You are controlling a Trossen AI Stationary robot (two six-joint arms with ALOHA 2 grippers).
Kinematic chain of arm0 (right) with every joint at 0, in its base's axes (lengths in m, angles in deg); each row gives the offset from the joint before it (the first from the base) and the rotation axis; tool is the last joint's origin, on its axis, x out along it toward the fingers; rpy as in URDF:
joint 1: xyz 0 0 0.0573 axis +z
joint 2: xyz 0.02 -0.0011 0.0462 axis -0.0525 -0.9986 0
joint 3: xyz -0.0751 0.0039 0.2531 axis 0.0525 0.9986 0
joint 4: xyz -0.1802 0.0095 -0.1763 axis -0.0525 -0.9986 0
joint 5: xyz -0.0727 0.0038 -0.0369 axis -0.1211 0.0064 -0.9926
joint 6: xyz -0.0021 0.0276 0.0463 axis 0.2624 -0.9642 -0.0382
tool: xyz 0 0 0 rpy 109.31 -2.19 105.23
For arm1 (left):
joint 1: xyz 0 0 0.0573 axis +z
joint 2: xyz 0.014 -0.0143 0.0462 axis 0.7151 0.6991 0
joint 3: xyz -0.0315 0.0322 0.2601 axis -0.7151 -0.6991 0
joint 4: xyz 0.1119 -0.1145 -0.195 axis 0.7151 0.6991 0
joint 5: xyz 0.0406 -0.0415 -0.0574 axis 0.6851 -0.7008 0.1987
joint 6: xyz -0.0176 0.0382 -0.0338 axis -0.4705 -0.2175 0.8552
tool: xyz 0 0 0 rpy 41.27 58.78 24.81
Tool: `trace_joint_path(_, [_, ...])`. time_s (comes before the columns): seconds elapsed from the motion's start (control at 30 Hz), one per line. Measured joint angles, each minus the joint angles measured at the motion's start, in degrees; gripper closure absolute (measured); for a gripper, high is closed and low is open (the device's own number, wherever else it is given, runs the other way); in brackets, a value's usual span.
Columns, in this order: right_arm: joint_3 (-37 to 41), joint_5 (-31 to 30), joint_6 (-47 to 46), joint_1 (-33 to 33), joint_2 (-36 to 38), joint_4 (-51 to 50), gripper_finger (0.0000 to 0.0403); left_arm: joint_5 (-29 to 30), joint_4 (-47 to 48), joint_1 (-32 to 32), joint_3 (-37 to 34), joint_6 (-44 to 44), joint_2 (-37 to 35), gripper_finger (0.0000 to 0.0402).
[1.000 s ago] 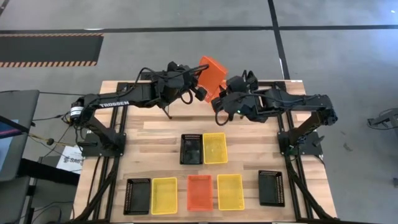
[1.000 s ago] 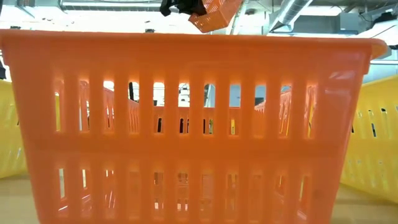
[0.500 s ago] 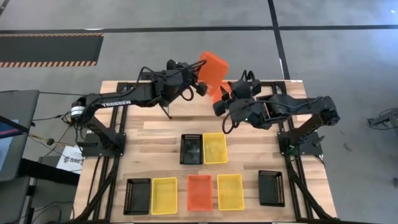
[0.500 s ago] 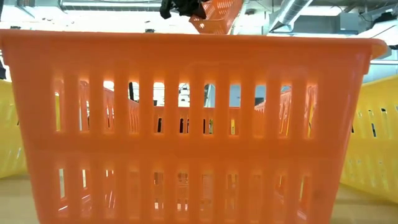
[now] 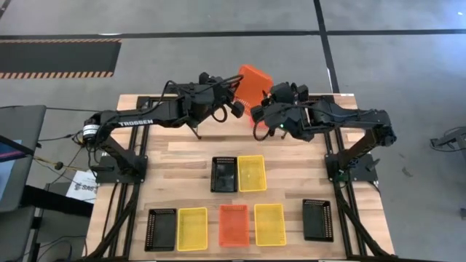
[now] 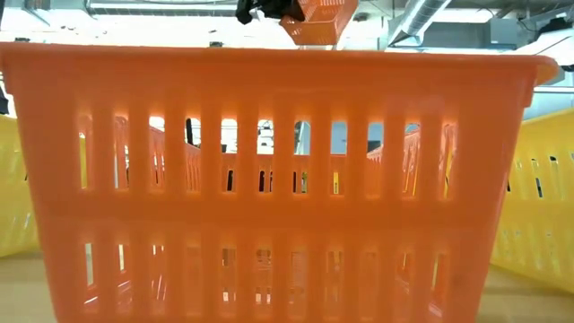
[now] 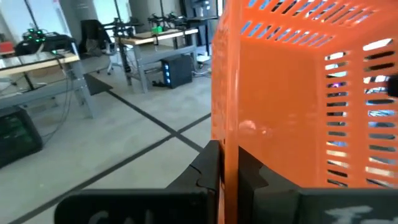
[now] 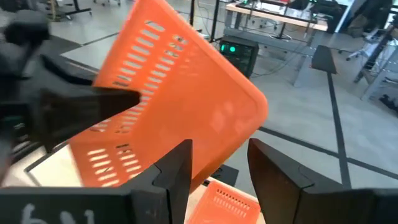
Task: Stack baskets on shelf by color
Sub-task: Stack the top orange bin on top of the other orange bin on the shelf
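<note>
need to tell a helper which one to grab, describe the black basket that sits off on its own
On the wooden table, find the near row of baskets. The lone black basket lies at that row's right end, under the right arm's base, a clear gap away from the yellow basket. The other black baskets each lie right against a yellow one.

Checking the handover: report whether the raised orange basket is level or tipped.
Tipped. The orange basket stands steeply on edge above the table's far side, its flat bottom showing in the right wrist view; the left pincer clamps its rim.
</note>
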Motion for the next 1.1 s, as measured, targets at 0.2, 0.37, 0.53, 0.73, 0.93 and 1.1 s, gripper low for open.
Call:
trace_joint_path(0.2, [0.00,1.62,0.67,-0.87,0.00,-0.14,0.0230,1.28,0.64,-0.02,0.00,0.02,0.00,0.0402])
trace_joint_path(0.37, [0.00,4.75,0.66,-0.96,0.00,-1.34,0.0279,1.52,0.69,-0.34,0.00,0.00,0.00,0.0402])
trace_joint_path(0.53, [-0.11,5.89,1.52,-0.91,0.11,-2.51,0.0385,2.13,0.90,-0.79,-0.02,0.02,0.02,0.0401])
trace_joint_path(0.73, [-0.11,6.87,2.83,-0.80,0.11,-2.87,0.0395,2.21,1.57,-0.94,0.52,-2.05,0.07,0.0397])
trace_joint_path(0.93, [-0.05,7.33,4.18,0.01,0.09,-3.35,0.0396,0.92,5.46,-1.73,3.82,-4.56,0.07,0.0335])
trace_joint_path(1.1, [0.09,8.12,5.66,0.00,-0.10,-1.90,0.0400,7.24,10.52,-3.69,7.39,-5.69,0.00,0.0251])
